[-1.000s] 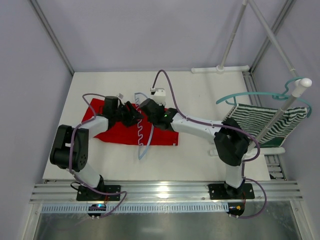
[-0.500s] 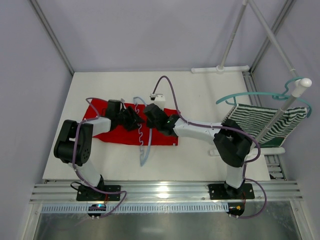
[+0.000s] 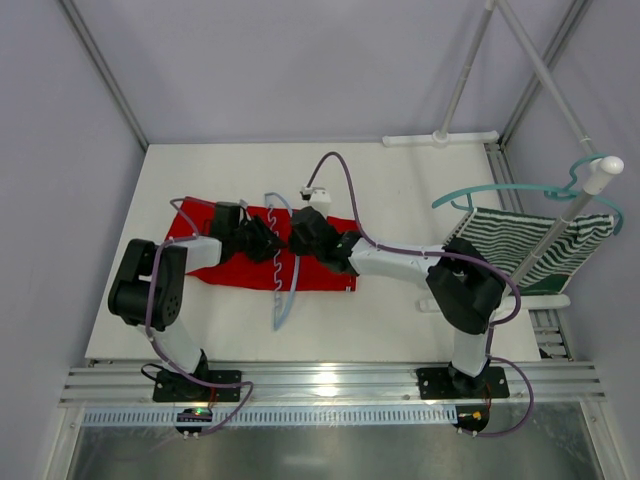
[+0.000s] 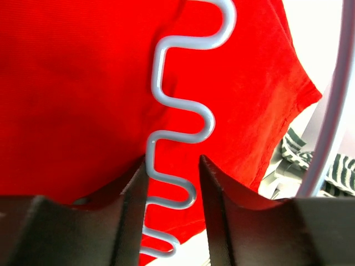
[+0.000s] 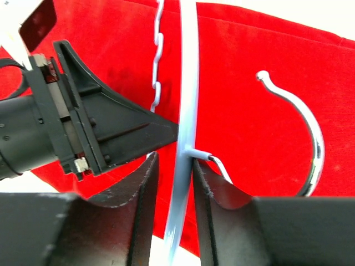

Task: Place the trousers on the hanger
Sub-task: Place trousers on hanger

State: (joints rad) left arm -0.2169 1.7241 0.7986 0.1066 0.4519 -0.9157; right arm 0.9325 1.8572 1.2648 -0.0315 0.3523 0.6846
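Observation:
The red trousers (image 3: 325, 276) lie flat on the white table, left of centre. The pale blue hanger (image 3: 281, 278) lies across them, its metal hook (image 5: 316, 145) raised above the cloth. My left gripper (image 3: 270, 244) comes in from the left. Its jaws (image 4: 173, 159) stand open astride the wavy lower bar (image 4: 156, 77), which touches one finger only. My right gripper (image 3: 297, 240) comes in from the right. Its jaws (image 5: 173, 158) are open around the hanger's smooth upper bar (image 5: 188, 83), beside the hook's stub, with a gap on one side.
A green-and-white striped garment (image 3: 530, 245) hangs on a darker teal hanger (image 3: 500, 190) from the white rack pole (image 3: 560, 225) at the right. A white pipe (image 3: 440, 138) lies along the table's back edge. Walls enclose the table (image 3: 400, 190).
My right gripper's jaws have opened off the hanger's upper bar. The left jaws have narrowed around the wavy bar. Both wrists shifted slightly and the hanger is still tilted up over the trousers.

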